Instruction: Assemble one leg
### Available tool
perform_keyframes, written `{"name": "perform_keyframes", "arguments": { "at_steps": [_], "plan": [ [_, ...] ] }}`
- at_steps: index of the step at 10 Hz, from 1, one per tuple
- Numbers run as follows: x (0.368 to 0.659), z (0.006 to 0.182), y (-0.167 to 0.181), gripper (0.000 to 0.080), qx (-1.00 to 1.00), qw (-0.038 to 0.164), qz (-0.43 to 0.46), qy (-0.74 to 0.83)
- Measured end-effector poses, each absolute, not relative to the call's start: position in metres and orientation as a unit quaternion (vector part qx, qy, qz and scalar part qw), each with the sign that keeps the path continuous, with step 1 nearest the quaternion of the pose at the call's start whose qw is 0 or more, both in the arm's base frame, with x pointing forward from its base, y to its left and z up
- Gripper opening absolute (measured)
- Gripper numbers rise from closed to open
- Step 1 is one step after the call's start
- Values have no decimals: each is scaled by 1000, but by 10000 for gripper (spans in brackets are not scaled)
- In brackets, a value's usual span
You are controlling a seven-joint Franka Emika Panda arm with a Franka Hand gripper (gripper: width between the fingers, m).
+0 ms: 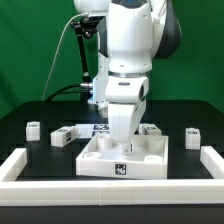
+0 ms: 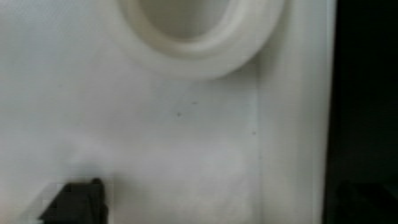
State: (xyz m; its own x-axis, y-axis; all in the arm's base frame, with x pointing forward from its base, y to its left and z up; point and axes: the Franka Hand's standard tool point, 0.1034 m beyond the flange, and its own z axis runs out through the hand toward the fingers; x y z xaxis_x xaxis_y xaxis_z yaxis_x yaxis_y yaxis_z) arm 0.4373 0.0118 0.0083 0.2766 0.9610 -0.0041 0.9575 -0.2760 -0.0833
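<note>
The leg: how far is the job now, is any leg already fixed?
Done: nothing yet; the leg lies loose on the table, apart from the tray. In hand: the fingers sit low over the tray, no leg visible between them. Left: grasp the leg and fit it.

The black bench point(image 1: 40, 152) was fenced by a low white rail point(image 1: 100, 190) along its near edge and both side edges. The large white tray-like piece point(image 1: 120, 158) lay at the middle, close to the near edge. One leg point(image 1: 33, 128) stood toward the edge at the exterior view's left. A second leg point(image 1: 62, 135) sat between it and the tray-like piece, and a third leg point(image 1: 191, 135) stood toward the opposite edge. Behind the tray-like piece, toward the far edge, lay what looked like the marker board point(image 1: 100, 128), mostly hidden.
</note>
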Motion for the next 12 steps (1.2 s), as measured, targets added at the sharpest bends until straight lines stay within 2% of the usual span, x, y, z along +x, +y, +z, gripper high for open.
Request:
{"name": "perform_keyframes", "arguments": {
  "at_steps": [1,2,3,4,5,6,12],
  "plan": [
    [437,8,12,525,-798,32,27,-601],
    [437,8,12,525,-798,32,27,-601],
    [437,8,12,342,-798,32,27,-601],
    [437,8,12,208,-798,32,27,-601],
    [437,8,12,208,-798,32,27,-601],
    [439,9,12,62,-798,30,24,-601],
    [443,11,11,62,-789,27,19,-614]
  ]
}}
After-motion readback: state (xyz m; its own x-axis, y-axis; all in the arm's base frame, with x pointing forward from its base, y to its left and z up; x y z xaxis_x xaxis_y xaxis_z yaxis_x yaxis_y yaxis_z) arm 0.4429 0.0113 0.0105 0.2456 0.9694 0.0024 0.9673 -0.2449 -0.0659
